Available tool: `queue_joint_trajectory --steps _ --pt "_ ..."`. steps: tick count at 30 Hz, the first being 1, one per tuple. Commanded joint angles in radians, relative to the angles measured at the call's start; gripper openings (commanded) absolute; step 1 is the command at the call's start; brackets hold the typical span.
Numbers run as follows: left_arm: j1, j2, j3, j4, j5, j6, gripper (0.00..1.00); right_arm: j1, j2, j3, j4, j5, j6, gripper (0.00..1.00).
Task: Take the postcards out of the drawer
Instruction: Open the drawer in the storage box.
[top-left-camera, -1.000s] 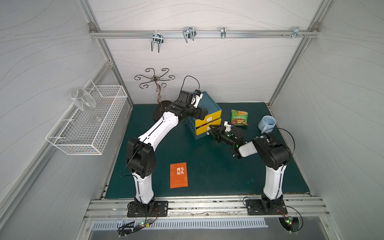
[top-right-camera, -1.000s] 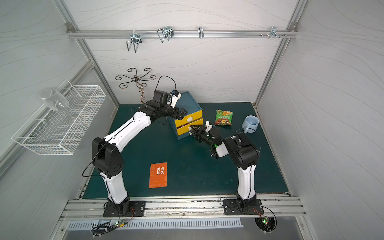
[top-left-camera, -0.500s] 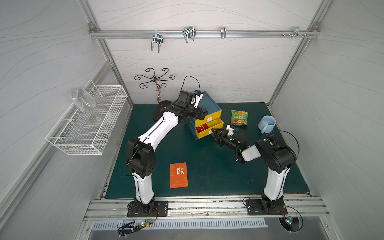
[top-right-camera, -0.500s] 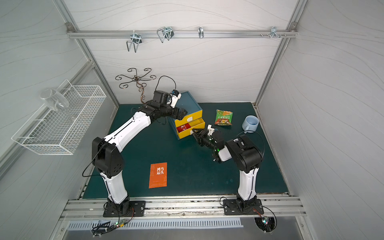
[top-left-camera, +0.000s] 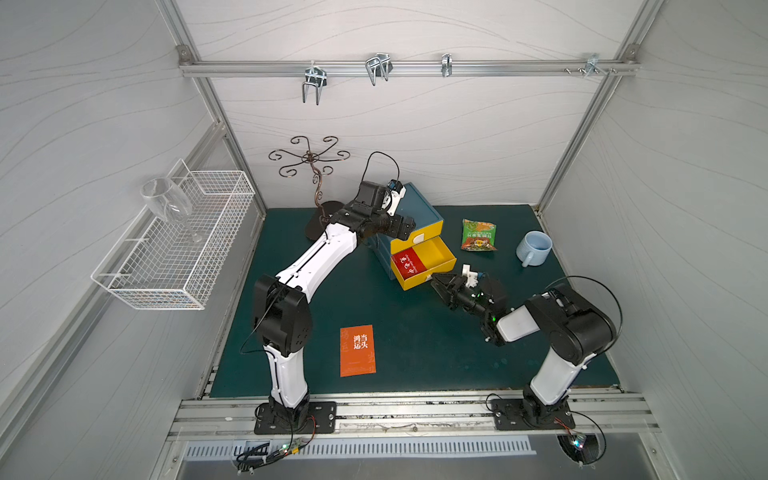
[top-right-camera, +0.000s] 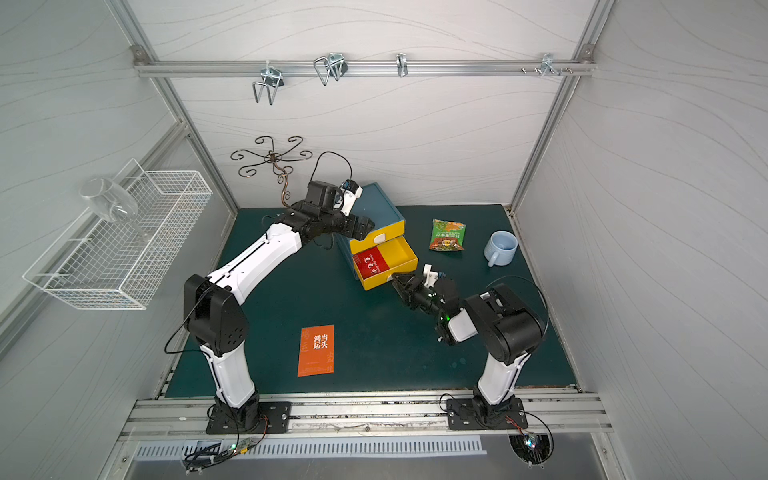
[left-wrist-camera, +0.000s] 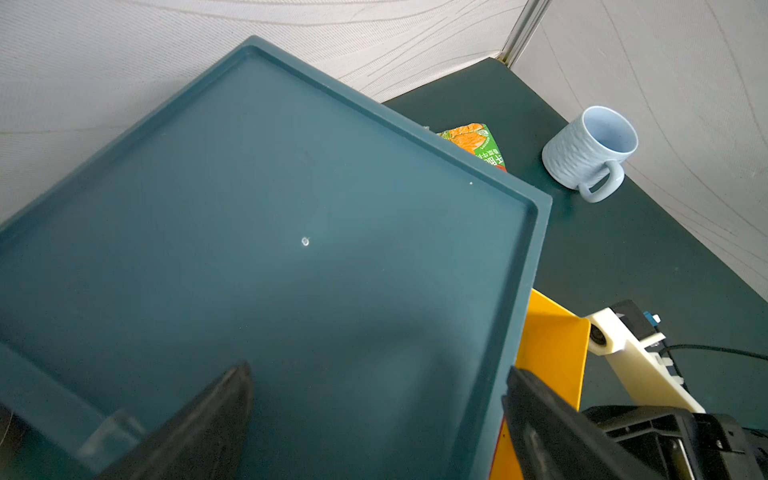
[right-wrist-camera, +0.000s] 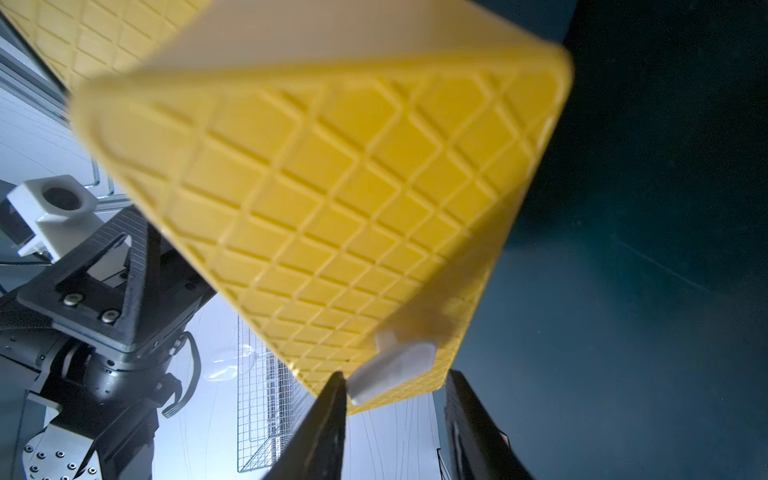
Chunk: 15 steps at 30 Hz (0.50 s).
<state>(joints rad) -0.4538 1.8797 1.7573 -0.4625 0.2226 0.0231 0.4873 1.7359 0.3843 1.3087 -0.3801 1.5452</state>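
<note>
The yellow drawer (top-left-camera: 434, 250) stands pulled out of the teal cabinet (top-left-camera: 420, 208). A red postcard (top-left-camera: 409, 262) with white characters lies flat in its left half, also seen in a top view (top-right-camera: 371, 262). An orange postcard (top-left-camera: 358, 350) lies on the green mat near the front. At the drawer's front my right gripper (top-left-camera: 434, 277) has its jaws either side of the white handle (right-wrist-camera: 395, 368). On the cabinet's top my left gripper (left-wrist-camera: 376, 370) rests wide open, one finger over the top and one past its edge. Any card under the red postcard is hidden.
A green snack packet (top-left-camera: 478, 235) and a light blue mug (top-left-camera: 534, 248) sit to the right of the cabinet. A scrolled metal stand (top-left-camera: 316, 183) rises behind the left arm. A wire basket (top-left-camera: 178, 249) with a wine glass hangs on the left wall.
The drawer has slid out of the cabinet as my right gripper drew back toward the front, uncovering the red postcard. The left arm has stayed on the cabinet.
</note>
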Motion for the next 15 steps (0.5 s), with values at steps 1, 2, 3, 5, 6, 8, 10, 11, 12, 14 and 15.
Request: queue_joint_trajectory --steps 1,2,3,5,6,8,10,11,12,14,15 --pt "-0.008 0.007 -0.034 -0.116 0.034 -0.02 0.99 -0.003 -0.033 -0.039 -0.017 -0.032 -0.01 0.4" --pt "-0.008 0.005 -0.035 -0.116 0.032 -0.017 0.99 -0.003 -0.042 -0.047 -0.019 -0.034 -0.01 0.4" --pt "-0.008 0.004 -0.035 -0.115 0.031 -0.018 0.99 -0.005 -0.049 -0.055 -0.019 -0.035 -0.008 0.4" --pt "-0.008 0.003 -0.037 -0.114 0.031 -0.016 0.99 -0.01 -0.062 -0.067 -0.021 -0.037 -0.008 0.4" --pt "-0.009 0.002 -0.035 -0.112 0.031 -0.017 0.99 -0.013 -0.066 -0.074 -0.022 -0.036 -0.008 0.4" --pt "-0.009 0.002 -0.035 -0.112 0.031 -0.017 0.99 -0.016 -0.074 -0.082 -0.022 -0.034 -0.008 0.4" --pt "-0.008 0.004 -0.035 -0.111 0.032 -0.018 0.99 -0.016 -0.08 -0.09 -0.022 -0.033 -0.007 0.4" --pt "-0.009 0.003 -0.034 -0.11 0.031 -0.018 0.99 -0.016 -0.082 -0.094 -0.022 -0.033 -0.007 0.4" --pt "-0.007 0.002 -0.033 -0.111 0.032 -0.018 0.99 -0.016 -0.086 -0.097 -0.022 -0.033 -0.005 0.4" --pt "-0.008 0.0 -0.033 -0.11 0.032 -0.018 0.99 -0.018 -0.087 -0.097 -0.023 -0.035 -0.006 0.4" --pt "-0.009 -0.002 -0.035 -0.109 0.032 -0.018 0.99 -0.018 -0.085 -0.091 -0.024 -0.038 -0.007 0.42"
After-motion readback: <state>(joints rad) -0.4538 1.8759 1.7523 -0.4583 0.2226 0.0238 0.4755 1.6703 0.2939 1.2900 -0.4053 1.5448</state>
